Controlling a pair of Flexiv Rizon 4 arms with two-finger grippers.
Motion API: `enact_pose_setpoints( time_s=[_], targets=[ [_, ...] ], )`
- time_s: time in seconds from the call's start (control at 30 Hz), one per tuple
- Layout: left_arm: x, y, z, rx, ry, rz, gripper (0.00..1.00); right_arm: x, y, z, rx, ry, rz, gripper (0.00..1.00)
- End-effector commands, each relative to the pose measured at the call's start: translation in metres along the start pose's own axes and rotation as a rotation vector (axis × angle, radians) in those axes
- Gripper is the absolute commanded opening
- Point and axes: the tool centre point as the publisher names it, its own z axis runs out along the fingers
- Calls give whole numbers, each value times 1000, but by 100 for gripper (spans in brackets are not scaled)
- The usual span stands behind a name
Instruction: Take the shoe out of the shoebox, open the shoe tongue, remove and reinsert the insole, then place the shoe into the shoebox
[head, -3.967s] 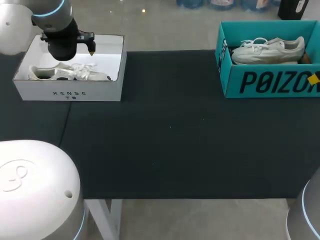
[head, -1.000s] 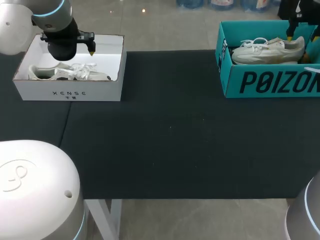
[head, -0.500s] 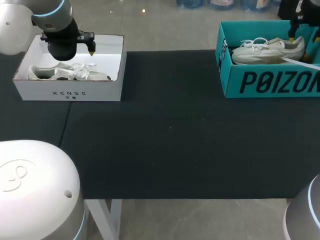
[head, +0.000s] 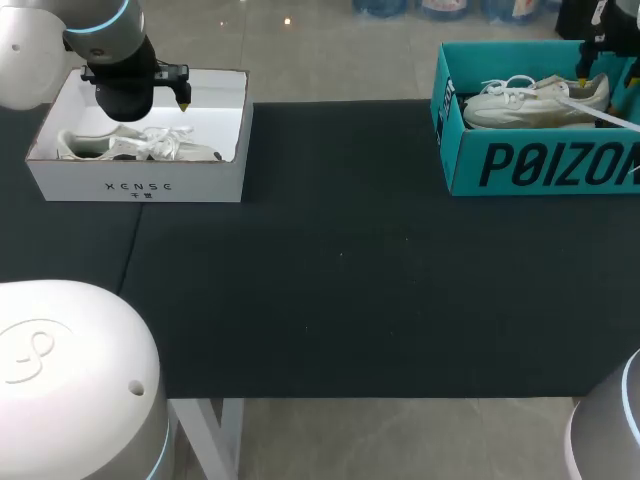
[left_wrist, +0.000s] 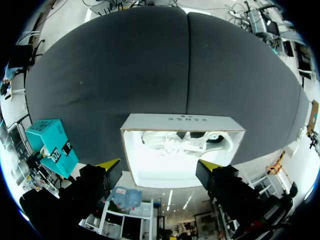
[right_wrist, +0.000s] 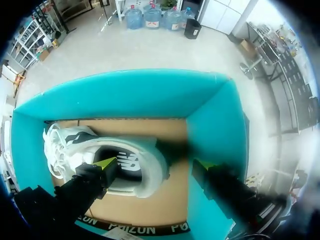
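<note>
Shoe (right_wrist: 145, 177) just below right gripper (right_wrist: 154, 164)

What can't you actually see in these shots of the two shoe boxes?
- Head view: the teal shoebox runs off the picture's edge, so one end is cut off.
- Head view: the left arm covers part of the inside of the white shoebox.
- Right wrist view: the shoe is dark inside and partly behind a finger of the right gripper; only part of the insole discernible.

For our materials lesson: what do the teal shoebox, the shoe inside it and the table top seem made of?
Teal shoebox: probably cardboard, matte printed outside, bare brown board on its floor. Shoe: pale, smooth upper, perhaps leather or synthetic; white cord laces. Table top: black, matte, no glare, possibly a fabric or rubber mat.
</note>
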Motion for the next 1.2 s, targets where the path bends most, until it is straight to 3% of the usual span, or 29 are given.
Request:
enact_pose_setpoints(
  time_s=[0.03, 0.13, 0.2, 0.37, 0.63, 0.83, 1.2],
  targets=[
    [0, 0, 0, -1, 0, 1, 100, -3, 11, 5, 152, 1, -4, 51],
    [0, 0, 0, -1, 0, 1, 100, -5, 10, 6, 159, 0, -3, 22],
    [0, 0, 0, -1, 0, 1, 100, -6, 9, 7, 167, -2, -2, 20],
    [0, 0, 0, -1, 0, 1, 100, -8, 6, 9, 175, -10, -3, 0],
    [0, 0, 0, -1, 0, 1, 100, -11, 4, 13, 191, -25, -5, 0],
    [0, 0, 0, -1, 0, 1, 100, -14, 2, 4, 184, -24, 10, 0],
    [0, 0, 0, -1, 0, 1, 100, -18, -6, -50, 104, -2, 23, 0]
  ],
)
